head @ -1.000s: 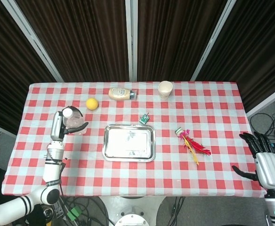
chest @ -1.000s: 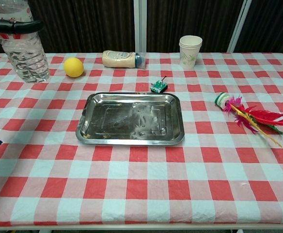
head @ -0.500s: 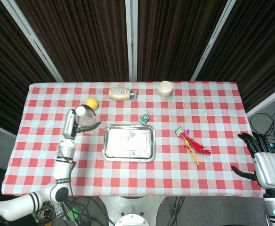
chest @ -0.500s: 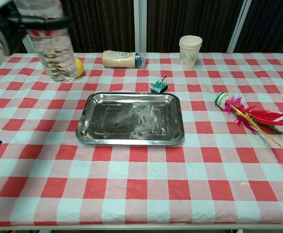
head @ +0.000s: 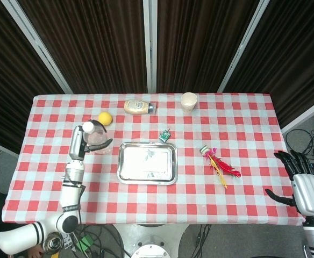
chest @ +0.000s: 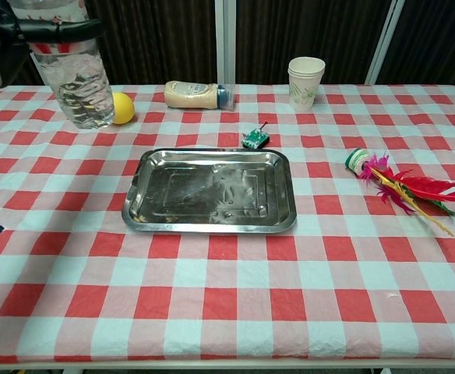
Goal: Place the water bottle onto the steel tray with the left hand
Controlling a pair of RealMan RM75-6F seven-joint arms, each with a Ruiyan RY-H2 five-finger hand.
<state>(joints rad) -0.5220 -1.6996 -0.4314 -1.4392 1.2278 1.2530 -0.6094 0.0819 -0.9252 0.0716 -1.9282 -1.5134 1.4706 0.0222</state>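
In the head view, the clear plastic water bottle with a white cap [head: 95, 137] is held upright by the left hand [head: 79, 142], whose dark fingers [head: 104, 144] are wrapped around its body. The bottle is seen left of the rectangular steel tray [head: 147, 162], which lies bare on the red-and-white checked counter [head: 243, 129]. The round yellow fruit [head: 105, 117] is seen just beyond the bottle. The right hand [head: 302, 188] is seen past the counter's near right corner, fingers spread and nothing held.

In the chest view, the bottle [chest: 73, 78] is seen at the far left, encircled near its top by the black fingers [chest: 52, 29], with the yellow fruit [chest: 121, 108] just right of it. The tray [chest: 210, 190] is seen at centre, well apart from the bottle. The right hand is not shown here.
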